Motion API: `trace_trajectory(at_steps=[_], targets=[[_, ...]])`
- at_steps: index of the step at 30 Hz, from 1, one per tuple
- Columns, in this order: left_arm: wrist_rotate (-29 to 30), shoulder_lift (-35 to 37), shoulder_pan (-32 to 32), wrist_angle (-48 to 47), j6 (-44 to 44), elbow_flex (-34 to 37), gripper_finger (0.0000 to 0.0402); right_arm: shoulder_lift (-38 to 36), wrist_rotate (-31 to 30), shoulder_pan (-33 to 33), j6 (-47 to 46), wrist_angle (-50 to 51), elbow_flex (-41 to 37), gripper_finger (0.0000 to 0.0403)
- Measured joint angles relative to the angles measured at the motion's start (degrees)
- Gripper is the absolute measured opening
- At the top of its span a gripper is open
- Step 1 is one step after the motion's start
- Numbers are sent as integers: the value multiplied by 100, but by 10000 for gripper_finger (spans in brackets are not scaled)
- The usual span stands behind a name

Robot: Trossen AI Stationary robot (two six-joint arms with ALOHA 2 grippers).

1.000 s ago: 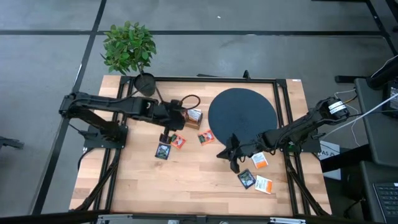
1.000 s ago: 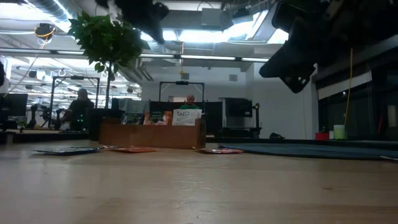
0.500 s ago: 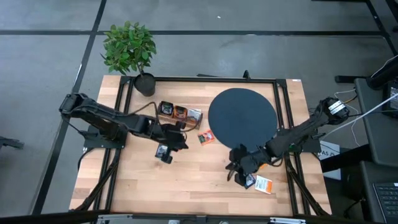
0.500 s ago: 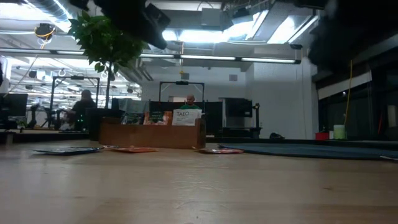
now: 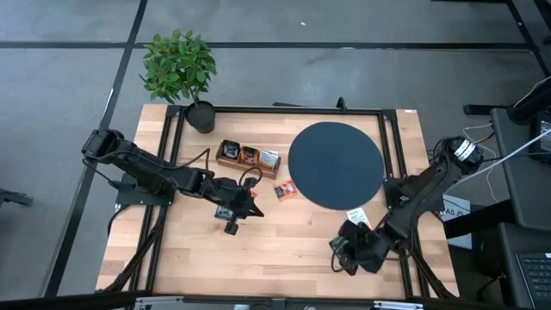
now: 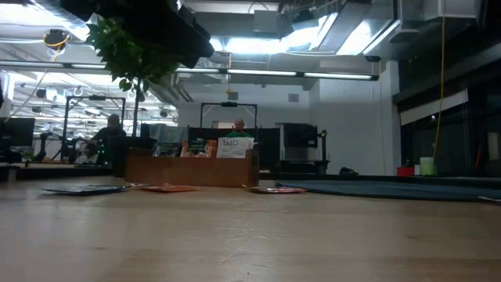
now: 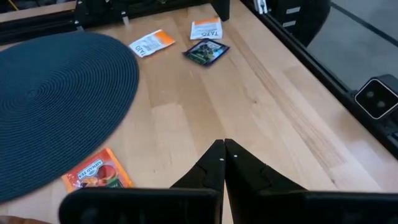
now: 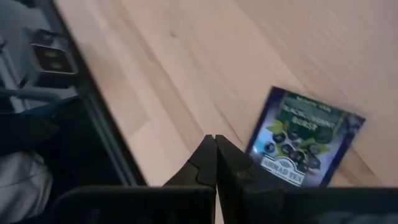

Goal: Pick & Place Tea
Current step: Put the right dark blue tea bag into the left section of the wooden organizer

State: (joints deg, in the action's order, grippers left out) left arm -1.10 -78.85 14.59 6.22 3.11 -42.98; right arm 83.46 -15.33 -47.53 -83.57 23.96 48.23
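Both grippers hang shut and empty above the wooden table. My left gripper point(image 5: 256, 211) point(image 7: 222, 147) points toward the table's right, just past a dark tea sachet point(image 5: 225, 213) lying flat. A red-orange sachet point(image 5: 286, 190) point(image 7: 96, 175) lies by the black disc's point(image 5: 336, 164) edge. My right gripper point(image 5: 337, 250) point(image 8: 214, 140) hovers near the near right corner, beside a dark sachet point(image 8: 303, 144) flat on the wood. A white sachet point(image 5: 355, 217) lies behind it. The left wrist view shows a white-orange sachet point(image 7: 151, 43), a dark one point(image 7: 205, 51) and a white one point(image 7: 205, 29).
A wooden compartment tray point(image 5: 248, 157) point(image 6: 192, 168) with upright sachets stands at the far middle. A potted plant point(image 5: 178, 69) sits at the far left corner. A black frame rail point(image 8: 106, 124) runs along the table's edge near my right gripper. People sit in the room beyond.
My left gripper has swung from over the tray toward the table's near edge and sunk, tipping toward level, still shut. My right gripper has gone from beside the disc toward the near right corner, rolling as it went, still shut. No sachet has moved.
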Motion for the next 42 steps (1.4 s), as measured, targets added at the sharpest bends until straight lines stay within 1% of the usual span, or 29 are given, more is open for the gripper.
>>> trace_trajectory(at_steps=[3,6,11,14,32,36,42], targets=[[0,0,0,1,7,0,3,183,65,-75,-310,34,0,1],[0,0,0,2,12,0,3,348,228,-80,-431,105,0,1],[0,0,0,0,79,0,3,530,653,-103,-791,460,-1,1],[0,0,0,0,63,0,3,653,765,-139,-943,572,-2,0],[0,0,0,2,63,0,3,1220,702,-155,-1048,503,17,1],[0,0,0,2,39,0,3,1316,704,-117,-927,505,22,2],[83,0,0,4,-393,0,3,1353,301,65,-463,449,13,2]])
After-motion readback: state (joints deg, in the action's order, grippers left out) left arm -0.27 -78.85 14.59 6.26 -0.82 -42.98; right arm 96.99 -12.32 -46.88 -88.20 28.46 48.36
